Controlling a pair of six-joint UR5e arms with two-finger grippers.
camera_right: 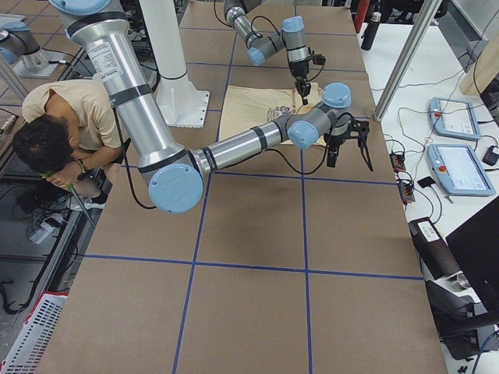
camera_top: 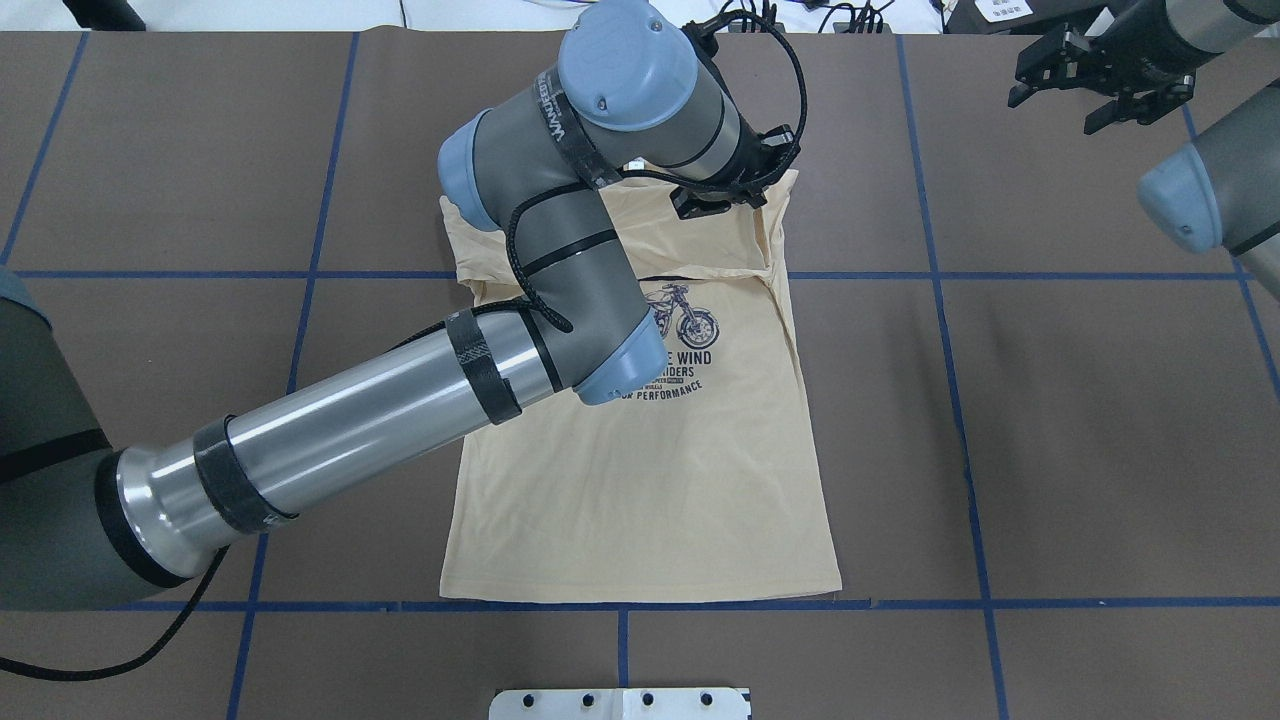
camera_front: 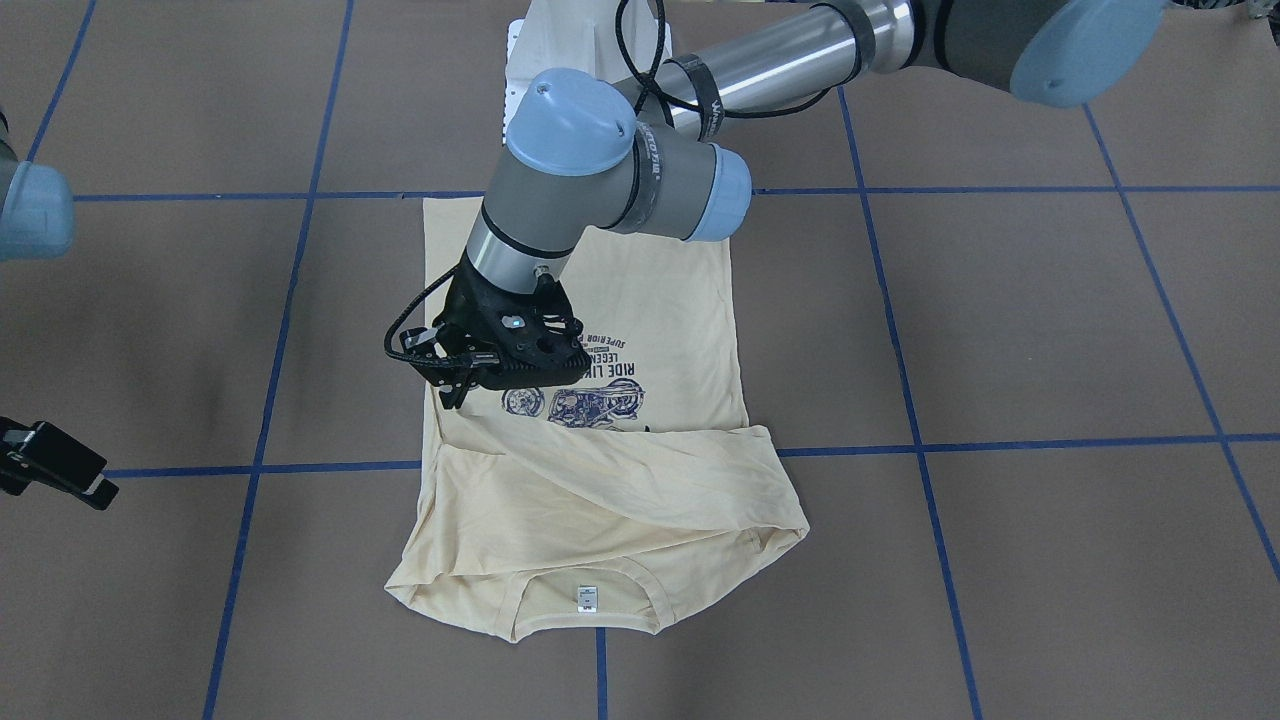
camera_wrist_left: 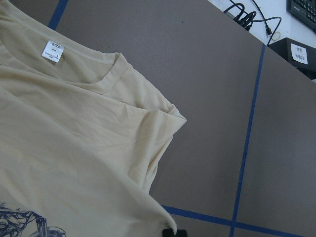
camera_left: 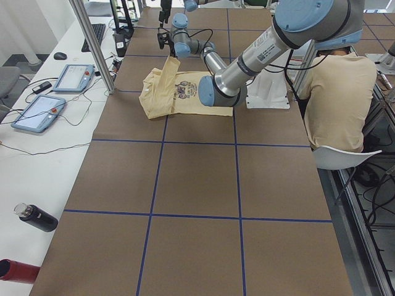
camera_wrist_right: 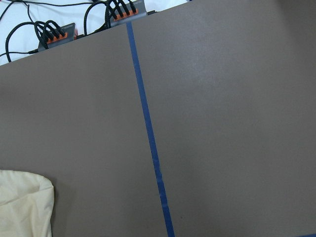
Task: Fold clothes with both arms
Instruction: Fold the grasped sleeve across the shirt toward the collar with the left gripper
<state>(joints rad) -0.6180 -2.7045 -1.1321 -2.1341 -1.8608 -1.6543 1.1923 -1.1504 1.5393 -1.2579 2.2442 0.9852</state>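
Note:
The cream-yellow T-shirt (camera_front: 600,500) lies flat on the brown table (camera_front: 1050,330), print side up, its neck label (camera_front: 588,597) at the end far from the robot. A sleeve is folded across the chest. My left arm reaches over the shirt (camera_top: 640,500). My left gripper (camera_front: 455,390) is at the shirt's edge near the shoulder and is shut on a pinch of fabric. The left wrist view shows the cloth (camera_wrist_left: 74,148) running down to a black fingertip (camera_wrist_left: 173,232). My right gripper (camera_top: 1095,85) is open and empty, off the shirt to the far right.
Blue tape lines (camera_top: 960,400) grid the table. The white pedestal base (camera_top: 620,703) stands at the near edge. A person (camera_left: 339,98) sits beside the robot. Tablets (camera_left: 71,77) and bottles (camera_left: 37,217) lie on the side bench. Power strips (camera_wrist_right: 54,34) sit past the table's edge.

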